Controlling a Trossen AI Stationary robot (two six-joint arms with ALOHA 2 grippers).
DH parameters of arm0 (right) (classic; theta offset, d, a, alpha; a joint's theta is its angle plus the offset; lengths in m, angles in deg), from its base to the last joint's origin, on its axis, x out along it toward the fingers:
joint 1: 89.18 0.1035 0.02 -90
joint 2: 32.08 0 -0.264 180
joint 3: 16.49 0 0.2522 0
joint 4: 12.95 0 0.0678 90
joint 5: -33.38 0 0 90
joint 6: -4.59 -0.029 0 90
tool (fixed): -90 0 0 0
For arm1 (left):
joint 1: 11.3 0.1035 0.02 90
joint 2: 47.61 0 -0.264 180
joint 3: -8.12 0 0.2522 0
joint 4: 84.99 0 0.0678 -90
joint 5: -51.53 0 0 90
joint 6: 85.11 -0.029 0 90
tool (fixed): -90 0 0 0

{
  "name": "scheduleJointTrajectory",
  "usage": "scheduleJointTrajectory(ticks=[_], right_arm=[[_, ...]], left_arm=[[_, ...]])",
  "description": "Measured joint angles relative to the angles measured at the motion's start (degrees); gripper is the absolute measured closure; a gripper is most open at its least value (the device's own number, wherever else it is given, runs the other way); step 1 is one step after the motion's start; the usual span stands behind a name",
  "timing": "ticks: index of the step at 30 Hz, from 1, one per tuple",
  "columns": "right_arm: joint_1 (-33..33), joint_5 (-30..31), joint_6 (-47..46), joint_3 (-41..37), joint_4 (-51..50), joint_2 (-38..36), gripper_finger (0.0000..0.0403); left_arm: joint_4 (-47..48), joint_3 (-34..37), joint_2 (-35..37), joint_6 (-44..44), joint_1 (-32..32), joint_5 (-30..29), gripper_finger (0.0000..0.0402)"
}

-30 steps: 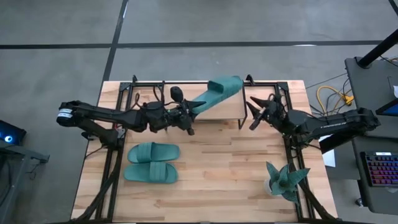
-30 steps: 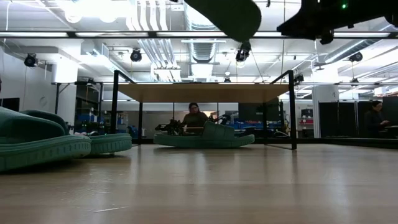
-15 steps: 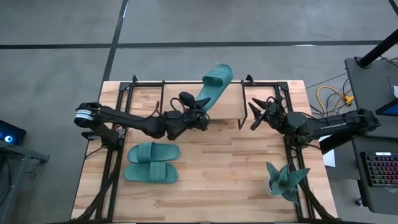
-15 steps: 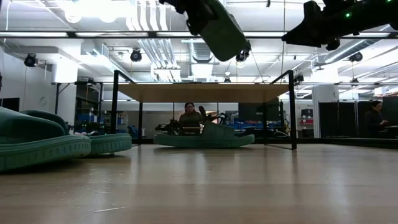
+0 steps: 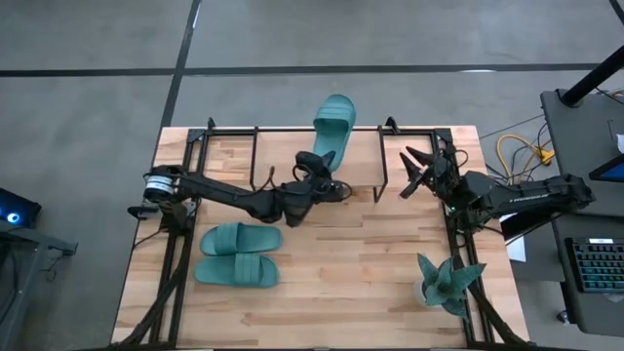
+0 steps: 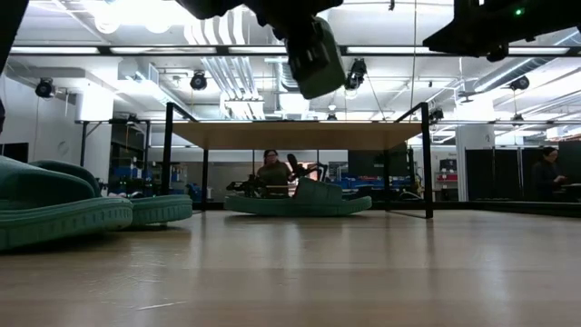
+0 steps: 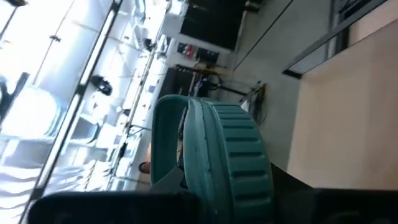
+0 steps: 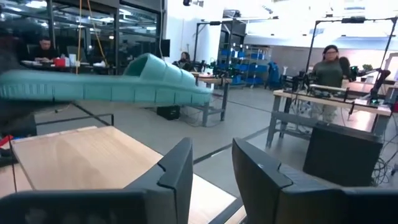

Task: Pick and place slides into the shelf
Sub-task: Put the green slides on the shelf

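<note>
My left gripper [image 5: 317,168] is shut on one teal slide [image 5: 332,122], which sticks out past the table's far edge above the shelf [image 5: 357,175]; the low view has it high over the shelf's wooden top [image 6: 300,136]. A second slide [image 6: 298,200] lies on its sole under the shelf. Two more slides [image 5: 239,237] [image 5: 237,270] lie side by side on the table at the left. My right gripper [image 5: 409,174] hovers open to the right of the shelf, nothing between its fingers [image 8: 180,168]. My left gripper holds the slide by its near end [image 5: 321,156], the fingers roughly level and pointing toward the table's far edge, along the slide. The slide is lifted clear and held about level, its sole down. The gripper hides the place of contact.
A teal spiky plant [image 5: 447,283] stands near the table's front right corner. Black frame rails [image 5: 210,146] run along the table's sides. Bare tabletop lies in the middle, in front of the shelf. People show in the room beyond the table.
My left gripper has reached toward the table's right and far edge, sunk a little and rolled. The slide, which slanted toward the far right, now points at the far edge and is about level, sole down. My right gripper has drawn slightly toward the table's right edge.
</note>
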Motion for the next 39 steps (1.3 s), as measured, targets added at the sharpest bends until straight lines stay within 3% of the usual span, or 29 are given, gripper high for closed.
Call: scheduleJointTrajectory(ticks=[4,9,11,17,28,39], right_arm=[[-0.02,-4.41,5.89,0.00,0.00,0.53,0.0300],[-0.02,-21.94,20.11,0.00,0.05,0.85,0.0299],[0.01,-25.76,24.70,0.18,-0.06,1.13,0.0300],[-0.02,-26.14,28.52,1.49,0.18,2.66,0.0288],[0.00,-26.15,31.68,3.74,0.06,7.15,0.0236],[-0.16,-26.25,56.30,6.43,-0.09,13.85,0.0231]], left_arm=[[-0.10,0.47,0.30,-1.02,-0.06,-2.58,0.0368],[0.03,0.56,0.33,-2.04,-0.54,-2.88,0.0368],[0.07,0.57,0.35,-2.61,-0.77,-4.38,0.0368],[0.40,1.73,0.35,-2.76,-1.38,-10.04,0.0368],[-0.26,5.50,0.39,-0.76,-1.58,-10.72,0.0368],[-1.14,5.98,0.33,-0.79,-1.92,-7.89,0.0368]])
